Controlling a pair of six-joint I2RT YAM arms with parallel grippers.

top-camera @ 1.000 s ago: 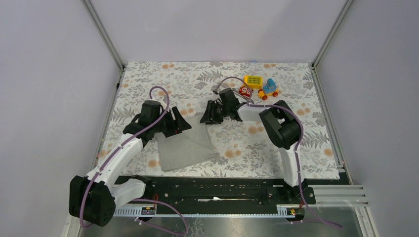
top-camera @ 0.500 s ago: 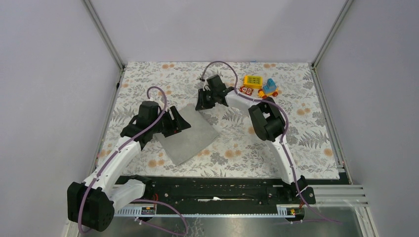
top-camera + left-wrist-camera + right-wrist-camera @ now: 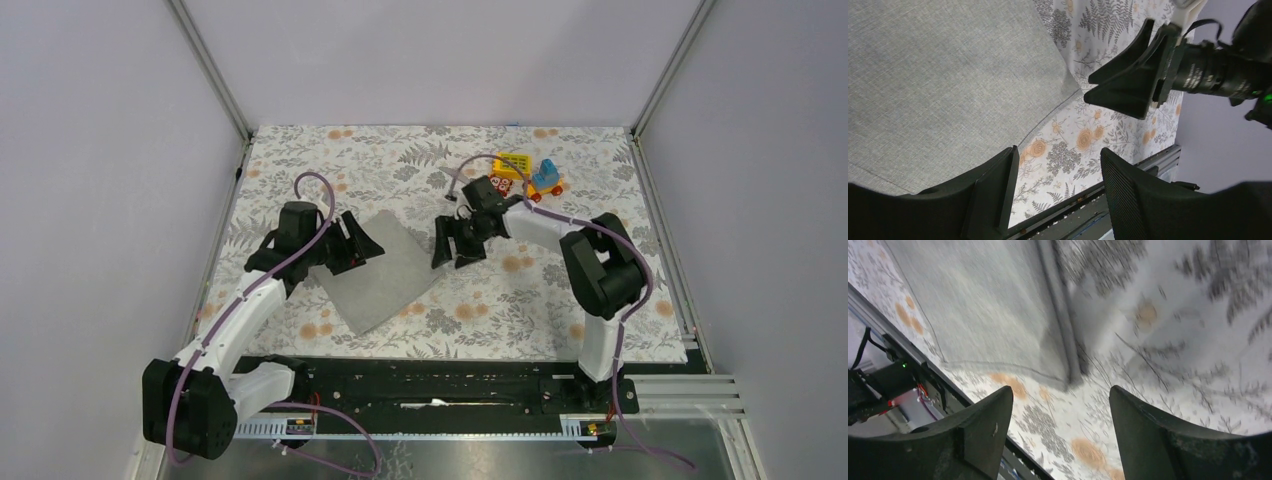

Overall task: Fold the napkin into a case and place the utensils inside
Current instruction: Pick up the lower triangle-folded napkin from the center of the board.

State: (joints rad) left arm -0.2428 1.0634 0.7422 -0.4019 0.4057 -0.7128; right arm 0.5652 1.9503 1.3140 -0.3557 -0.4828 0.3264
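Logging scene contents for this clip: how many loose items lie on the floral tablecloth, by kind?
Grey napkin: 1
Toy pieces: 3, a yellow block, a red block with a face and a blue toy vehicle; the right arm may hide more
Utensils: 1 partly visible
Total: 5

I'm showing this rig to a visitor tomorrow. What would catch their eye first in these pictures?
First, the plain grey napkin, lying flat and turned cornerwise on the busy floral tablecloth, left of centre. Two open black grippers flank it: the left gripper at its left side and the right gripper just off its right corner. Bright toy blocks sit at the back, just right of centre, and one utensil is partly in view.
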